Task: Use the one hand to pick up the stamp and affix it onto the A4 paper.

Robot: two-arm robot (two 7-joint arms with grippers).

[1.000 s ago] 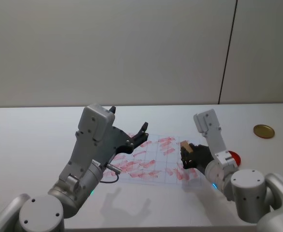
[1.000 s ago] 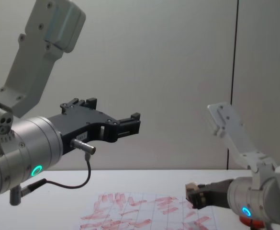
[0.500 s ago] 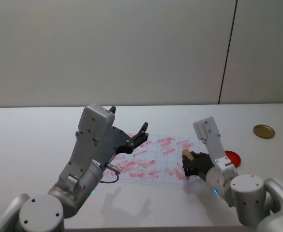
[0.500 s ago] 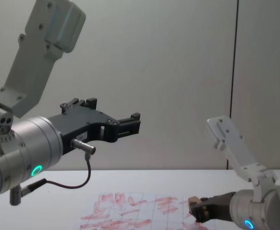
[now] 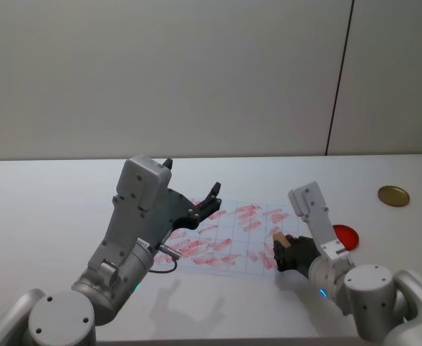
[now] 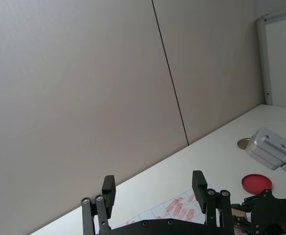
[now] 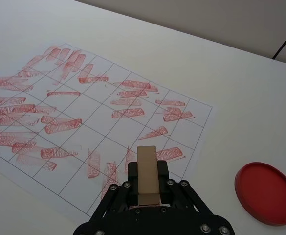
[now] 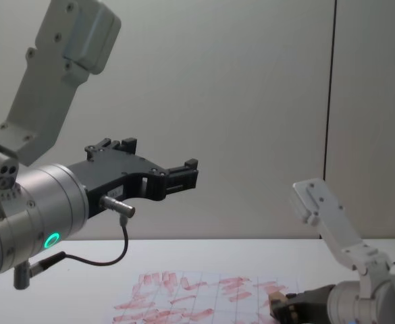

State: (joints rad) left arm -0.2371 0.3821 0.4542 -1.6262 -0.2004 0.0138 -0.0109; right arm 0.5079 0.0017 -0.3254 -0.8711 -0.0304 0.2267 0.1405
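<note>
— What's the layout from where you stand?
— A white worktop (image 5: 52,202), with the paper (image 7: 99,117) flat in the middle, gridded and thick with red marks. The left arm (image 5: 135,216) hangs parked above the sheet's left half, and the left claw (image 6: 153,181) is spread with nothing in it.
— And the one doing the work?
— The right claw (image 7: 147,171) is low over the paper's right edge, on the side nearest the red pad (image 7: 266,192). It pinches the stamp (image 5: 279,239) by two sides, with the tan end poking clear of the grip.
— Is it down on the sheet yet?
— I can't tell. The claw hides the stamp's foot.
— So what makes a good press here?
— I'd say come straight down with the face level, so the whole rectangle prints rather than one edge. Aim for a barer cell, since those right around it look crowded. No sideways drag, or it smears. Press evenly, then lift straight up and gently. The sheet looks loose, and a tacky face might pull it along.
</note>
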